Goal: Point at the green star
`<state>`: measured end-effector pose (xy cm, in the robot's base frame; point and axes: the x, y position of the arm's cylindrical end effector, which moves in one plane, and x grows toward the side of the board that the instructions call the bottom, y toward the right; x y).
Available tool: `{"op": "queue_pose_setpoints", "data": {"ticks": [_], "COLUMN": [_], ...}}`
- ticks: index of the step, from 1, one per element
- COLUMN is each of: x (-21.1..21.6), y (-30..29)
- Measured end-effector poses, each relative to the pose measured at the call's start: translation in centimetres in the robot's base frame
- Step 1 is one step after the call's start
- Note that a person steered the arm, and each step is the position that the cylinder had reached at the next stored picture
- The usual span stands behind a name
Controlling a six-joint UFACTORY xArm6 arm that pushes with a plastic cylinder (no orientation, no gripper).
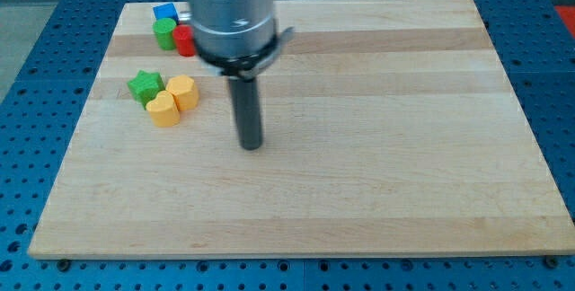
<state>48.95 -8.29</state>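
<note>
The green star (144,85) lies on the wooden board (377,147) at the view's left. It touches two yellow blocks: a yellow heart-like block (163,110) below and to its right, and a yellow hexagon-like block (183,91) to its right. My tip (250,145) is on the board to the right of and below this cluster, well apart from the green star, about a rod's length from the yellow blocks.
A second cluster sits near the board's top left: a blue block (164,12), a green round block (164,32) and a red block (185,39), partly hidden behind the arm's grey body (229,13). The board lies on a blue perforated table.
</note>
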Motion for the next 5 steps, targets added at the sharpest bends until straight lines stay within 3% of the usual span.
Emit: {"op": "queue_pose_setpoints", "data": {"ticks": [2,5], "x": [1.0,-4.6], "y": [-11.1,-21.9]}}
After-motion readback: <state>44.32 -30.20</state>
